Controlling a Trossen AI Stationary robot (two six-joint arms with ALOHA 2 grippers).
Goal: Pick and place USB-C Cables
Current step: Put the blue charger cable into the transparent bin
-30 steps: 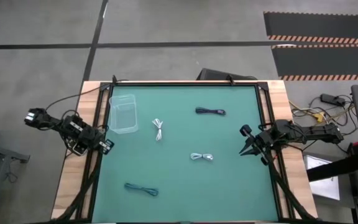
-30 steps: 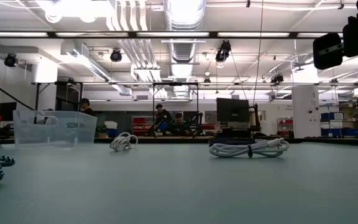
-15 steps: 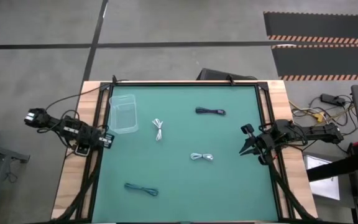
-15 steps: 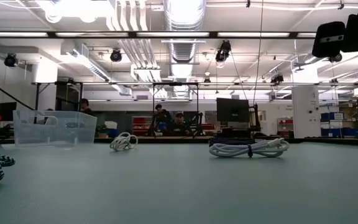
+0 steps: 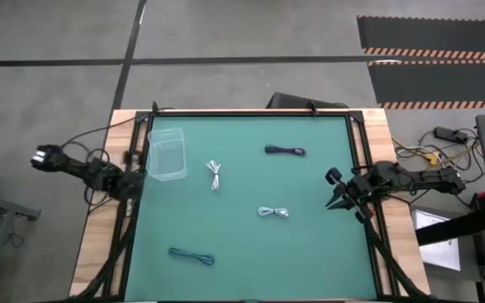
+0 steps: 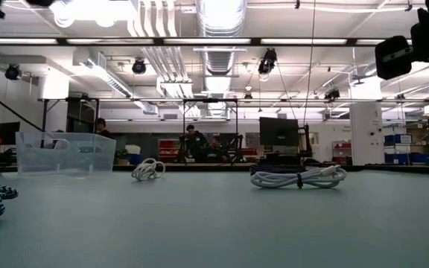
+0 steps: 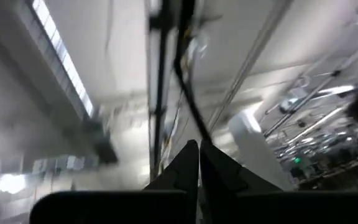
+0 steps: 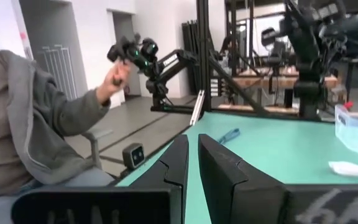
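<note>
Several short USB-C cables lie flat on the green mat: a white one (image 5: 215, 174) (image 6: 148, 170), a black one (image 5: 285, 151), a pale silvery-blue one (image 5: 273, 213) (image 6: 298, 177) and a teal-green one (image 5: 191, 256) (image 8: 229, 134). My left gripper (image 5: 131, 182) (image 7: 198, 163) is at the table's left edge, shut and empty, tipped up toward the ceiling. Over the table's right edge my right gripper (image 5: 337, 194) (image 8: 191, 158) is shut and empty, pointing level across the mat. Neither is near a cable.
A clear plastic container (image 5: 167, 154) (image 6: 65, 152) stands on the mat at the far left. A person in a grey hooded top (image 8: 23, 124) sits beside the table's near side, one hand raised. Black frame rails run along the mat's edges.
My left gripper has rolled a good way about its own pointing line while staying at the table's left edge, still shut. The cables and my right gripper have not moved.
</note>
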